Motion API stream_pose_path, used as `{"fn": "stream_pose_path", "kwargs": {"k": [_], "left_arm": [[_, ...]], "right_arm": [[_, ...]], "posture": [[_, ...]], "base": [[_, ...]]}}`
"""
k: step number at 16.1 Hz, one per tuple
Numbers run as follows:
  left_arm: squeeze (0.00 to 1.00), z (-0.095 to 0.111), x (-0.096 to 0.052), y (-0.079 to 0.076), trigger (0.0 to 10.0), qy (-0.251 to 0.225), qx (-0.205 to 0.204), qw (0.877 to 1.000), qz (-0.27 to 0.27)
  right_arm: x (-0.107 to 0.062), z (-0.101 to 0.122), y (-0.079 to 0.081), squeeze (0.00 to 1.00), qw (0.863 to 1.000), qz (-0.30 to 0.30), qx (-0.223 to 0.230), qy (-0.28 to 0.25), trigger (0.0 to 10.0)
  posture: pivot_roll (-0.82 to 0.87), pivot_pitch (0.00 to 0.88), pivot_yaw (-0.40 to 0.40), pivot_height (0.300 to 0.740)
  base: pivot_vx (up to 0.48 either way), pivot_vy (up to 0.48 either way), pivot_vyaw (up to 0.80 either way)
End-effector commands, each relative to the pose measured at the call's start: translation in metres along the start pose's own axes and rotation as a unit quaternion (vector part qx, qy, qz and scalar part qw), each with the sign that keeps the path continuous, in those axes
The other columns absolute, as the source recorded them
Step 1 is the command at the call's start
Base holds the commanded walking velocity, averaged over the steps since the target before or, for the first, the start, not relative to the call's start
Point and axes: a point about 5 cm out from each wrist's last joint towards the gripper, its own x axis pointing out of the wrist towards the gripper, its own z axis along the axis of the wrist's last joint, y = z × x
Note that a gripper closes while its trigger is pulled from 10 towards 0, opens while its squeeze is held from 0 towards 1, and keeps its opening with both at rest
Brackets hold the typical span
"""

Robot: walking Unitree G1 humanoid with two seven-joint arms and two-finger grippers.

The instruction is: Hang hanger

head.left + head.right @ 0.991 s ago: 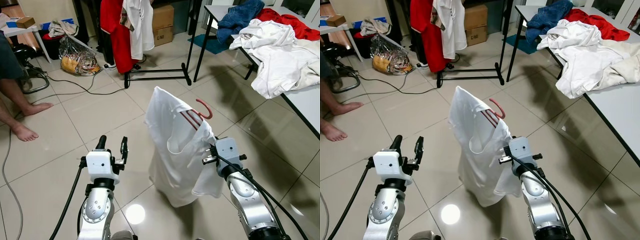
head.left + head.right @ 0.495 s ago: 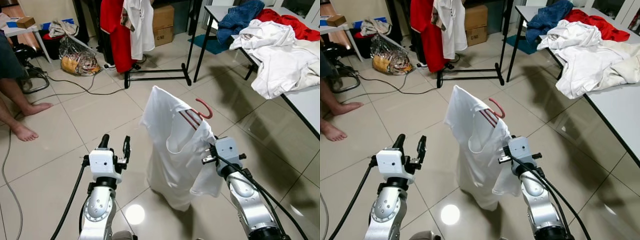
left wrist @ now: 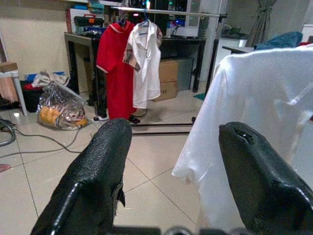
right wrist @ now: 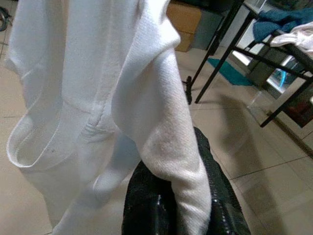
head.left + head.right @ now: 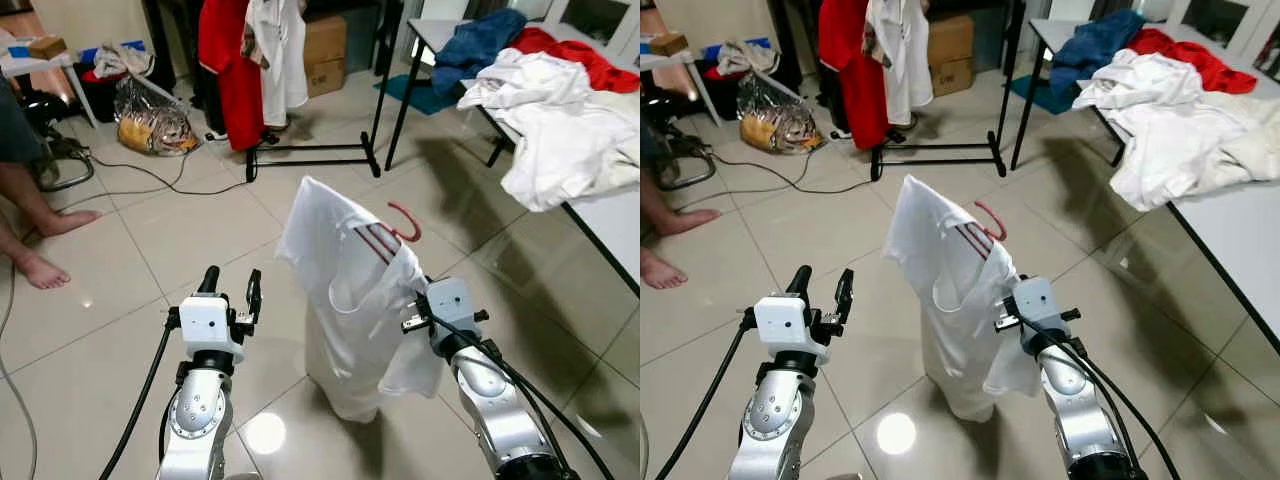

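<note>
A white shirt (image 5: pixel 345 290) hangs on a red hanger whose hook (image 5: pixel 408 222) sticks up from the collar. My right gripper (image 4: pixel 182 198) is shut on the shirt's shoulder and sleeve, holding it upright above the floor; its black fingers (image 4: pixel 146 200) are half hidden by cloth. My left gripper (image 5: pixel 230 287) stands open and empty just left of the shirt, not touching it. Ahead stands a black clothes rack (image 5: pixel 312 158) with a red garment (image 5: pixel 225 60) and a white garment (image 5: pixel 282 50) hanging on its rail (image 3: pixel 166 11).
A table (image 5: pixel 612 215) on the right carries a pile of white, red and blue clothes (image 5: pixel 560 110). A person's bare feet (image 5: pixel 40 268) are on the left, with cables (image 5: pixel 150 182), a plastic bag (image 5: pixel 155 122) and a cardboard box (image 5: pixel 325 40) further back.
The view has shifted slightly. The shirt has swayed a little to the left on its hanger. Both grippers keep about the same places.
</note>
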Motion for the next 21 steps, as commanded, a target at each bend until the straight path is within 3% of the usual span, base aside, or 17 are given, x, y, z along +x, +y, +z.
{"fn": "stream_pose_path", "kwargs": {"k": [1, 21], "left_arm": [[0.0, -0.0017, 0.0014, -0.0018, 10.0, 0.004, 0.004, 1.0, -0.004], [0.0, 0.0007, 0.0046, -0.0029, 10.0, -0.001, 0.002, 1.0, 0.005]], "right_arm": [[0.0045, 0.0109, -0.0047, 0.0, 1.0, -0.003, -0.01, -0.029, 10.0], [0.0066, 0.01, 0.0, 0.0, 1.0, -0.004, -0.003, -0.029, 10.0]], "posture": [[0.22, 0.0, -0.03, 0.74], [0.23, 0.01, -0.038, 0.74]], "base": [[0.352, 0.0, 0.0], [0.414, 0.0, 0.0]]}}
